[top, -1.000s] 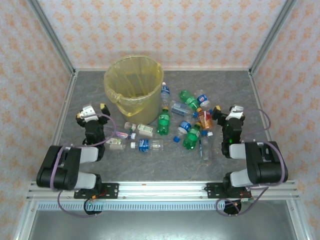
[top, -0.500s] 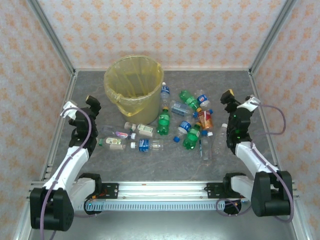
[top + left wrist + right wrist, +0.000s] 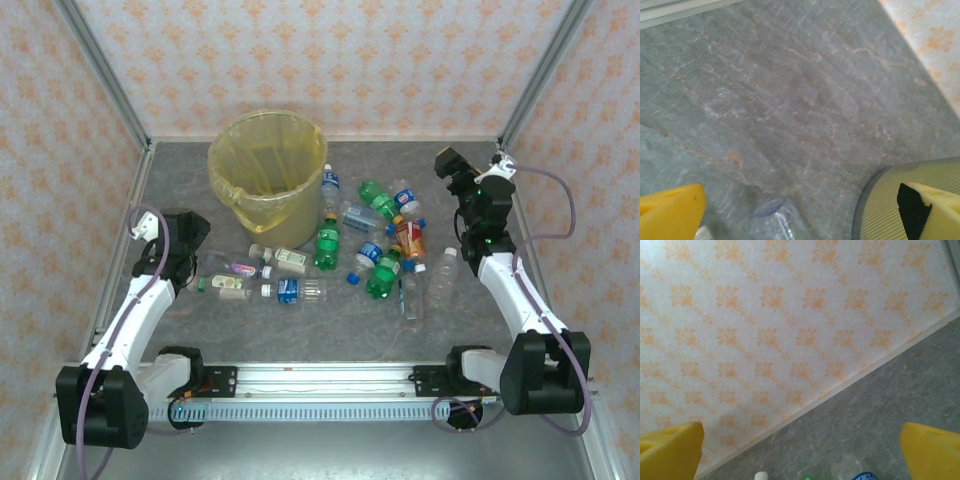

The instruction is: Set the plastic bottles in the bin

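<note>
- A grey marbled table [image 3: 300, 330] fenced by an aluminium frame [image 3: 105, 75] and walls [image 3: 330, 60] papered in an orange motif sets the scene for a sorting job that, by the look of it, has barely begun.
- The bin [image 3: 268, 165], a round bucket lined with a translucent yellow bag, stands at the back left of the table. No bottle can be made out inside it.
- About a dozen plastic bottles [image 3: 340, 255] lie scattered in front of the bin and between the two arms, every one of them on the table.
- Among them are a green bottle [image 3: 327, 245], an orange bottle [image 3: 409, 238], a clear bottle with a blue label [image 3: 297, 290] and a clear bottle [image 3: 441, 275] nearest the right arm.
- The left gripper [image 3: 800, 212] hovers low at the left end of the scatter, its yellow fingers spread wide and holding nothing. The rounded end of a clear bottle sits between them, and the bin's wall [image 3: 880, 200] is just to the side.
- The right gripper [image 3: 800, 450] is raised at the far right, aimed at the back wall. Its fingers are spread wide and empty, with bottle tops showing below.
- Judged from this, the whole load is left to move, and the left arm looks better placed for a first pick.
</note>
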You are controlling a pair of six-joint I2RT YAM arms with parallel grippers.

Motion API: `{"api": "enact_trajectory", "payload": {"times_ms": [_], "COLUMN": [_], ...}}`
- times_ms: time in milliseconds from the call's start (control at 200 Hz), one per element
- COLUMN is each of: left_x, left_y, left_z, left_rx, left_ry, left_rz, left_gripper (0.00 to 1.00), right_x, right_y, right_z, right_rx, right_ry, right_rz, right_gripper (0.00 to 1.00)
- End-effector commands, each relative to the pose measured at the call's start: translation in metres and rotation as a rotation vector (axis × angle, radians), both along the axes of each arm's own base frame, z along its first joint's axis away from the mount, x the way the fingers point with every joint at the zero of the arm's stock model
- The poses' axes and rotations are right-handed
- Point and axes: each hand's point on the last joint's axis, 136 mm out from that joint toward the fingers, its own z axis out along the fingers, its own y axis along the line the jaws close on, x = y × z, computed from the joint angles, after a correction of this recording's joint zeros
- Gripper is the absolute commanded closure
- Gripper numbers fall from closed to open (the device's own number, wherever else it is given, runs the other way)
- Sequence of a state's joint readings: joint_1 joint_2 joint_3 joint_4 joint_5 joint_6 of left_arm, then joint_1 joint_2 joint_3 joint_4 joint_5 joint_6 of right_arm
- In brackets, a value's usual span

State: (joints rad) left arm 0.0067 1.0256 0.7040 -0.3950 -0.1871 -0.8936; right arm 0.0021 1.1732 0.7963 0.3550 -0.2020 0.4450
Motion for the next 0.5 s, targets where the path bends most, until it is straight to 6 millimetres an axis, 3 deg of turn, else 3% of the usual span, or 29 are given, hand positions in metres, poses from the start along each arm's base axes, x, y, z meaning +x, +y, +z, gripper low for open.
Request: {"api": "enact_trajectory", "payload": {"times_ms": [0,125,295,315,405,496], "left_x": [-0.022,-0.032,-0.037,-0.038,-0.040,-0.048], "left_y": [0.003,0.001,-0.019,-0.022,-0.034,-0.033], "left_z": [-0.011,-0.022,-0.043,-0.046,-0.057,-0.065], "left_rx": [-0.001,-0.009,-0.126,-0.146,-0.235,-0.297], "left_ry": [0.145,0.229,0.332,0.338,0.334,0.320], "left_rz": [0.024,0.013,-0.048,-0.050,-0.061,-0.028], "left_gripper": [0.01,0.01,0.00,0.00,0.00,0.01], "right_x": [0.000,0.005,0.002,-0.003,-0.004,-0.004], "right_y": [0.012,0.010,0.023,0.025,0.032,0.037], "right_z": [0.004,0.001,0.005,0.016,0.022,0.027], "right_rx": [-0.001,-0.007,-0.007,-0.006,-0.016,-0.034], "right_ry": [0.053,0.105,0.073,0.042,0.023,0.020], "right_rz": [0.047,0.015,0.074,0.081,0.106,0.119], "right_gripper": [0.00,0.00,0.00,0.00,0.00,0.00]}}
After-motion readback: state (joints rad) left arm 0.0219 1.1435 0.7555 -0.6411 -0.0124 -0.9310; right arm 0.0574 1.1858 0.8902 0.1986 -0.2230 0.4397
